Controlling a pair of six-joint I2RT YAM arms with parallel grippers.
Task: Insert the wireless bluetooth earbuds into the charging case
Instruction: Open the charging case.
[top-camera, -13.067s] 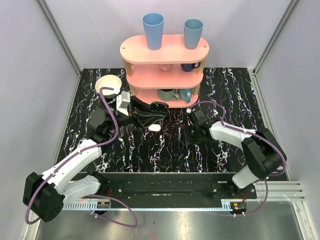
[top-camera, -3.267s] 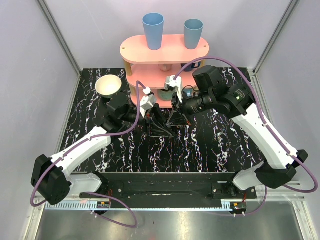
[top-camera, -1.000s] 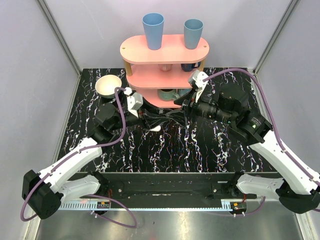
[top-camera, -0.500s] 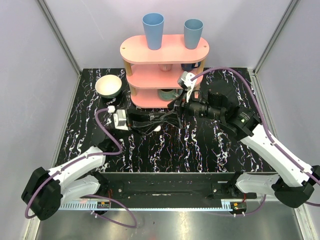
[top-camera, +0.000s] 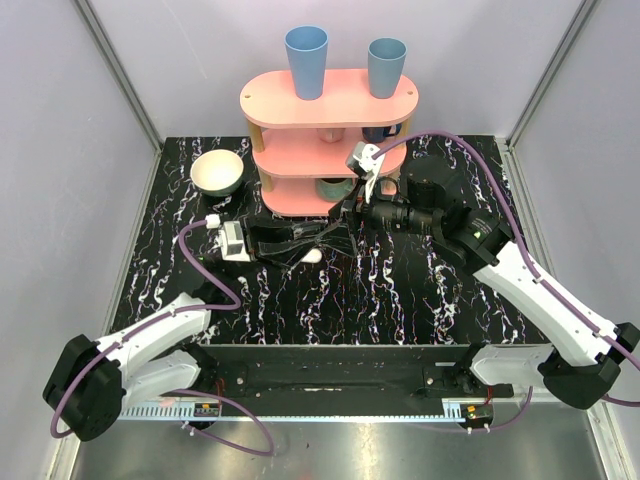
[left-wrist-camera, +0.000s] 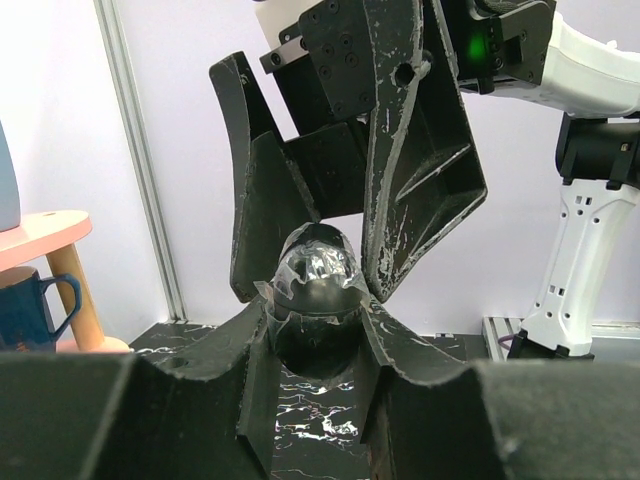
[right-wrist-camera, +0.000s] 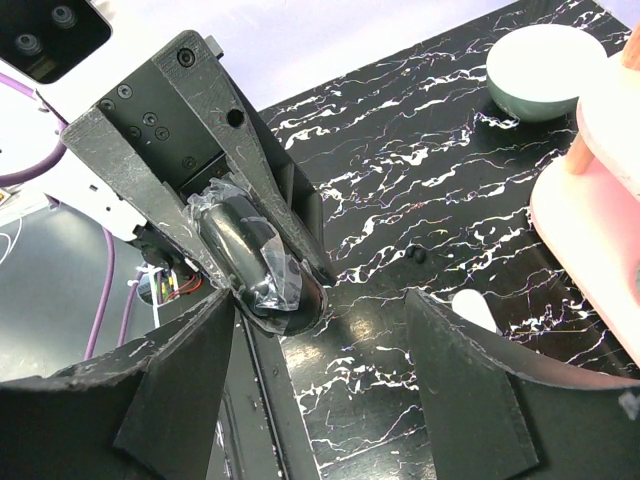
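A cream bowl (top-camera: 217, 172) sits near the table's far left corner. The left gripper (top-camera: 312, 241) reaches over the middle of the table, clamped tight on a dark glossy egg-shaped lump (left-wrist-camera: 312, 285) wrapped in clear film. A white object lies loose on the table just to the near side of those fingers. From the right, the right gripper (top-camera: 343, 228) straddles that lump with jaws spread wide, holding nothing.

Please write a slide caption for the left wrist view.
Left fingers clamp a dark, film-wrapped oval object while the open right fingers, facing them, flank its tip.
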